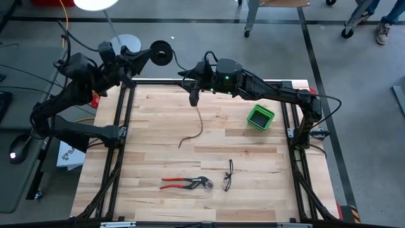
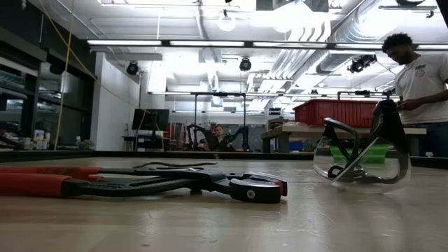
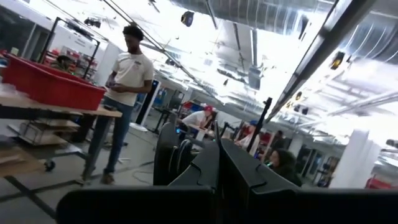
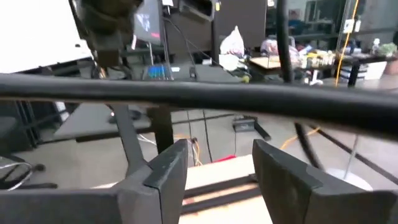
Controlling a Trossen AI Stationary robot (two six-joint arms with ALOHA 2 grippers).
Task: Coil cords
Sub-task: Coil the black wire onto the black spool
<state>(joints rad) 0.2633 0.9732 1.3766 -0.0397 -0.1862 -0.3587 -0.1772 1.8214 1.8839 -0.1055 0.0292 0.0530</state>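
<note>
The reel [image 1: 162, 53] sits in the clenched left gripper [image 1: 154, 56], up past the surface [image 1: 253, 190] edge at 11 o'clock. The cord [image 1: 192, 130] runs from the reel to the right gripper [image 1: 193, 96], w/ fingers apart & let go, then lies long-ways toward 6 o'clock. Right arm is nearer the loose end. Can't tell if the cord touches its fingers.

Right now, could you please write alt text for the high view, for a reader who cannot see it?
Two dark arms reach over a wooden table: the left gripper holds a black reel past the far edge, and the right gripper is above a thin black cord. Red pliers, glasses and a green box lie nearby.
</note>
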